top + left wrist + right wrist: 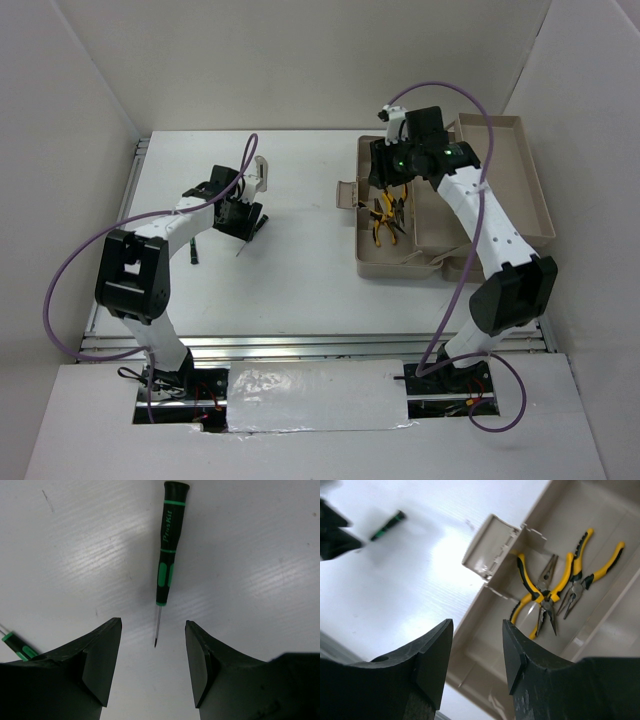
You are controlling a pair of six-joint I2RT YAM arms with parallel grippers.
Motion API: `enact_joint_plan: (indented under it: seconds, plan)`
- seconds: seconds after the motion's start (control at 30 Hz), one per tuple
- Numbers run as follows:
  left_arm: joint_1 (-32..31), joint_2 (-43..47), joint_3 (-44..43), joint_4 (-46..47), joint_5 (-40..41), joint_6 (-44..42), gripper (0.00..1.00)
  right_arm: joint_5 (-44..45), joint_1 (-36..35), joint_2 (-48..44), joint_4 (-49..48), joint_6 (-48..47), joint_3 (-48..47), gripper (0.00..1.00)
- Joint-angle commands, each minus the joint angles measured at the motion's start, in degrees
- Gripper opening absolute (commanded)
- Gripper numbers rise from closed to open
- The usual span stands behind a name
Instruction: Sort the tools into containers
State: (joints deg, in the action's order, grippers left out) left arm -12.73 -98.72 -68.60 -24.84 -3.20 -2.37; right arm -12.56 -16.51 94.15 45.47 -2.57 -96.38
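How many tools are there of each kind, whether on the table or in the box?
Yellow-and-black-handled pliers, in the beige plastic toolbox: 3
Thin black screwdrivers with green marks, on the white table: 2
Flat grey metal piece, on the table: 1
Total: 6

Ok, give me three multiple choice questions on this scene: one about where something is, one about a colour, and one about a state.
1. Where do the pliers lie? A in the toolbox; B on a shelf; C in a drawer.
2. What colour are the marks on the screwdriver pointing at the left gripper? A red; B blue; C green.
3. How do that gripper's fingers stand? A shut on the screwdriver; B open, holding nothing; C shut on a cable.

Answers: 1 A, the right wrist view shows them on the toolbox floor. 2 C, green bands ring its dark handle. 3 B, the fingers stand apart and the screwdriver lies flat on the table.
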Motion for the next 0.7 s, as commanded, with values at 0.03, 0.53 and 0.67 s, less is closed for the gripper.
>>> enact_joint_plan:
  seconds: [0.03,0.53,0.67]
  plan:
    - [-0.2,-5.2,-6.3,1.4,1.5,-2.8,0.64,-11.9,2.6,-6.3,-2.8,1.7,2.4,0.53]
    - [-1.6,-14.7,-7.8,4.3,0.5,-2.6,0.44,-19.5,4.3,-14.3,-12.2,14.8,13.8,0.62]
    - [-0.7,-13.8,-7.1,4.0,-3.7,-1.1,0.22,-23.4,4.3,-13.1,-13.3,17.6,14.0,0.63]
